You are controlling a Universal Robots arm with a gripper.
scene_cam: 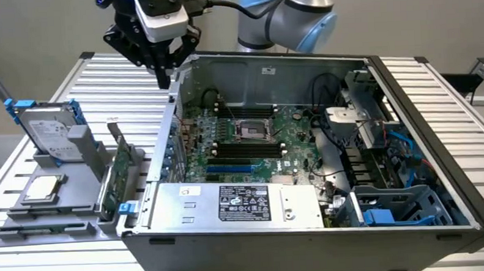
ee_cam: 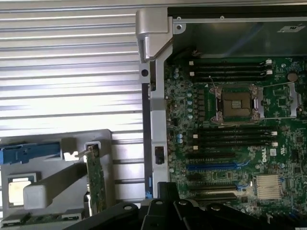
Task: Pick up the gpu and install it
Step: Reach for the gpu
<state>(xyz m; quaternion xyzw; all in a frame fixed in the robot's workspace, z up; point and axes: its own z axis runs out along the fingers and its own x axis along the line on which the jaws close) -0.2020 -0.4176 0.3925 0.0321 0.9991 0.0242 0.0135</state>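
Note:
The gpu (scene_cam: 119,162) is a thin green card standing on edge in a grey holder (scene_cam: 73,201), just outside the computer case's wall at the exterior view's left. The wrist view shows the gpu (ee_cam: 96,178) upright with its silver bracket end on top. My gripper (scene_cam: 164,74) hangs high above the case's back corner, well behind the gpu and apart from it. Its black fingers come together to a point with nothing between them. The gripper's black body (ee_cam: 168,203) edges the wrist view. The motherboard (scene_cam: 254,141) lies bare inside the case, with a blue slot (ee_cam: 211,166) among the black ones.
A silver hard drive with blue rails (scene_cam: 50,133) stands in the same holder, and a square cpu chip (scene_cam: 44,188) lies flat in front of it. The open case (scene_cam: 313,255) holds a power supply (scene_cam: 237,203), cables and drive cages. Ribbed metal table (scene_cam: 445,96) lies around it.

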